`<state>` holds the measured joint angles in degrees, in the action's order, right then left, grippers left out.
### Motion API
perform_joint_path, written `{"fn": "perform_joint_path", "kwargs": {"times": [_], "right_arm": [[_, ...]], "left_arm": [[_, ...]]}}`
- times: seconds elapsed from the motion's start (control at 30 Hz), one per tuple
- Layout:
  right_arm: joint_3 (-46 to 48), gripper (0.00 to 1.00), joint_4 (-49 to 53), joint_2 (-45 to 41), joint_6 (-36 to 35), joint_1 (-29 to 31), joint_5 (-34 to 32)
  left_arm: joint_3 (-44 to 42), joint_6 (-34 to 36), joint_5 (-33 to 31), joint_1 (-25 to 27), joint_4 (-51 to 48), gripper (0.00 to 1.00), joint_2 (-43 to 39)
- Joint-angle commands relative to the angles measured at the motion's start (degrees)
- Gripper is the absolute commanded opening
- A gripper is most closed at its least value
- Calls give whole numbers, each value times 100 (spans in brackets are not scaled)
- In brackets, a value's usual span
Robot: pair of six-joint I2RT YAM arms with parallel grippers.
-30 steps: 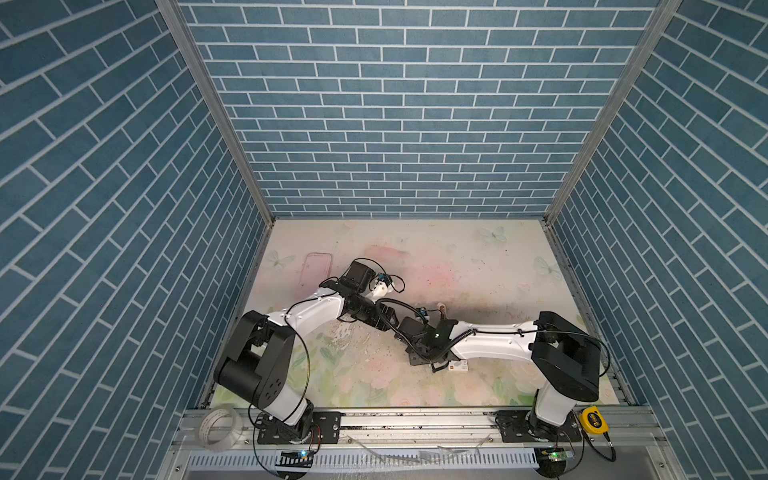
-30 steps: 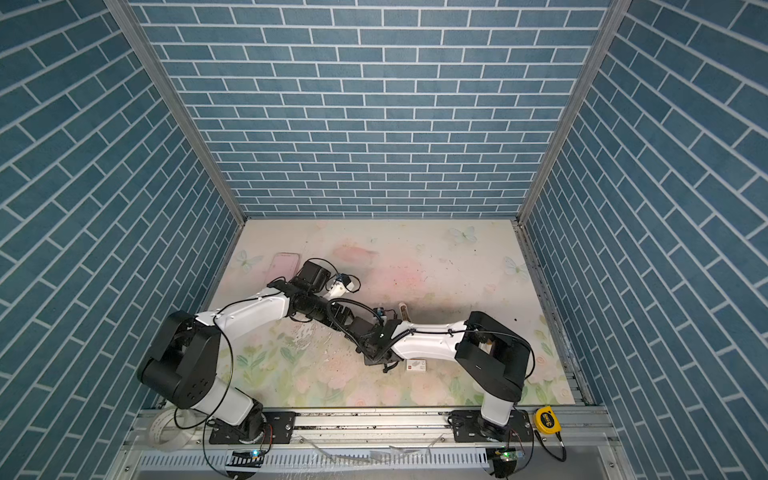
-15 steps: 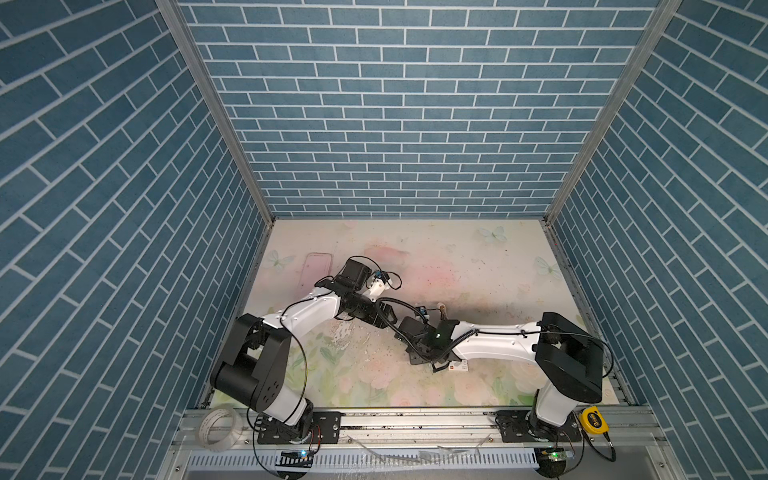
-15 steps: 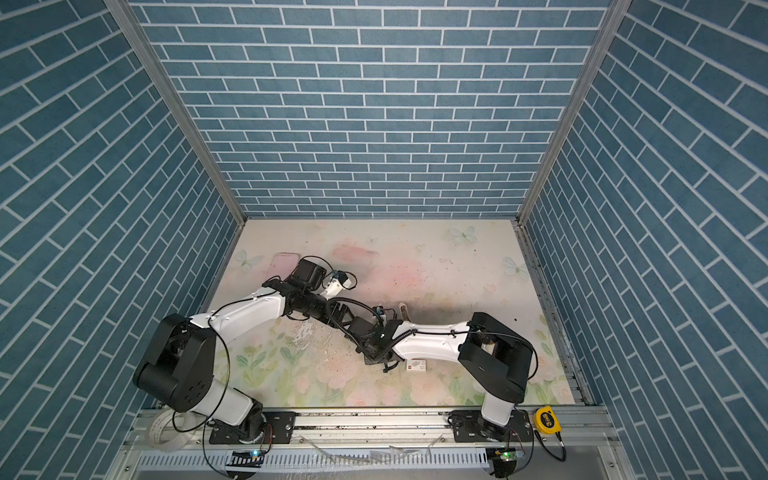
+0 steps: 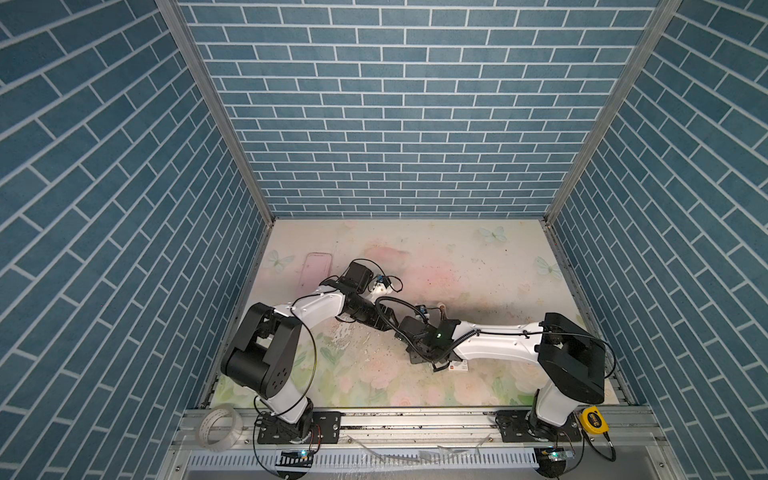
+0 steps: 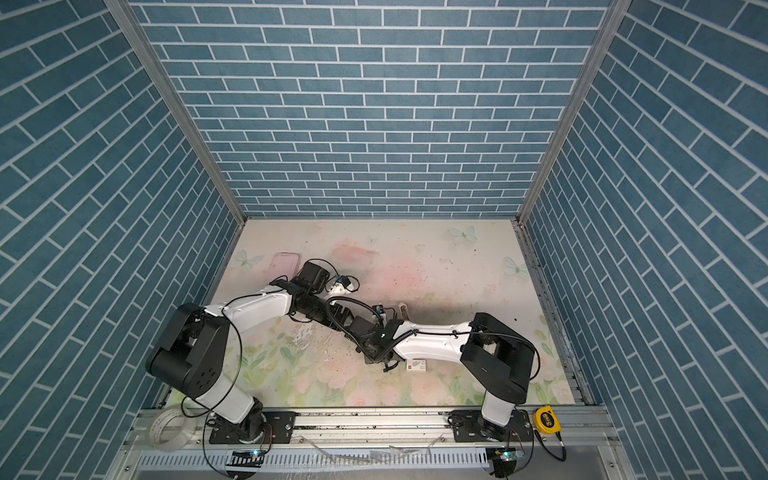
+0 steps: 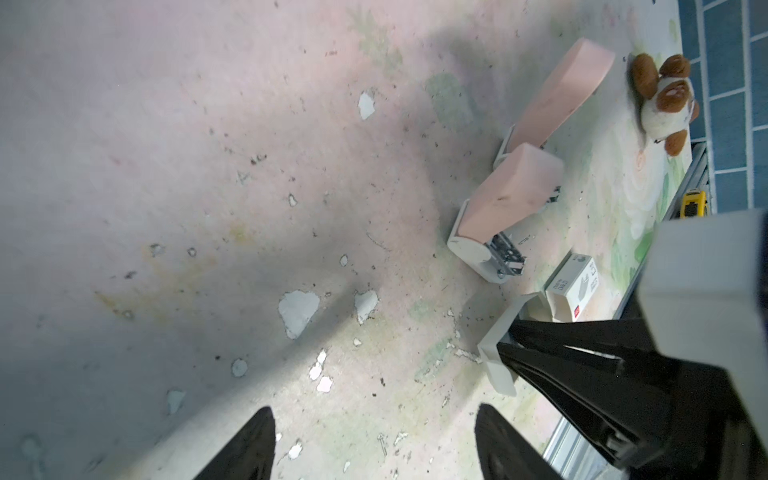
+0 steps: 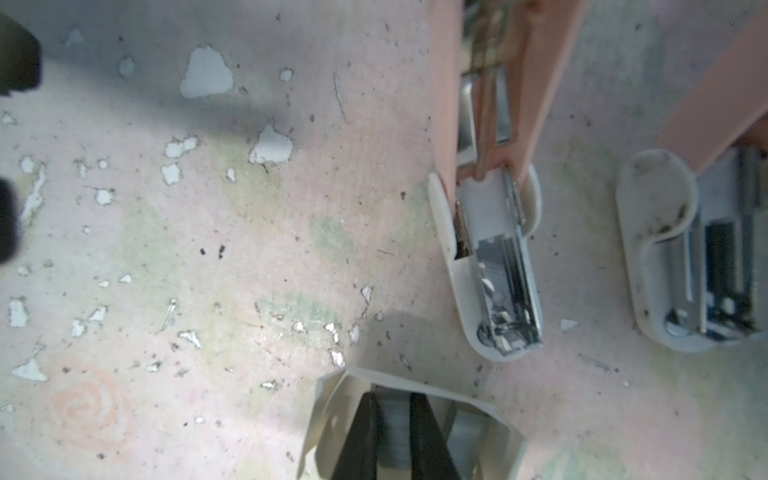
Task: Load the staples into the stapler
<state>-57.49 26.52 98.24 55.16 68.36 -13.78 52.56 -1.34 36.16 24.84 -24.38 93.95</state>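
Two pink and white staplers lie open on the mat. In the right wrist view the closer stapler (image 8: 490, 266) shows its bare metal channel, and the other stapler (image 8: 698, 266) lies beside it. My right gripper (image 8: 392, 399) is shut on a grey strip of staples (image 8: 392, 424) inside a white card tray (image 8: 332, 399), a short way from the closer stapler. My left gripper (image 7: 374, 415) hangs open over bare mat with nothing between its fingers. The left wrist view shows both staplers (image 7: 511, 195), and the tray (image 7: 496, 353) lies beside that gripper.
A white sleeve with a red square (image 7: 571, 286) lies near the front edge. A brown and white plush toy (image 7: 665, 95) sits by the right wall. A pink flat case (image 5: 318, 270) lies at the back left. A yellow tape measure (image 5: 594, 417) and a tape roll (image 5: 220, 424) rest on the front rail.
The left arm has shifted slightly. The right arm has stayed in place over the tray, and neither gripper's opening has changed.
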Motion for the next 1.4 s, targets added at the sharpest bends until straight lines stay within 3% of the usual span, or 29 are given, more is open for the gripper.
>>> {"fn": "perform_joint_path", "kwargs": {"times": [0.0, 0.5, 0.97, 1.37], "right_arm": [[-143, 0, 99, 19, -14, 14, -103], [-200, 0, -128, -51, 8, -182, 227], [-24, 0, -175, -315, -70, -186, 151], [154, 0, -396, -638, -568, -338, 287]], "left_arm": [[-95, -33, 127, 73, -54, 78, 107], [-294, -273, 1045, 416, 355, 77, 314], [-95, 21, 545, 371, -15, 77, -2], [292, 510, 349, -252, -411, 77, -1229]]}}
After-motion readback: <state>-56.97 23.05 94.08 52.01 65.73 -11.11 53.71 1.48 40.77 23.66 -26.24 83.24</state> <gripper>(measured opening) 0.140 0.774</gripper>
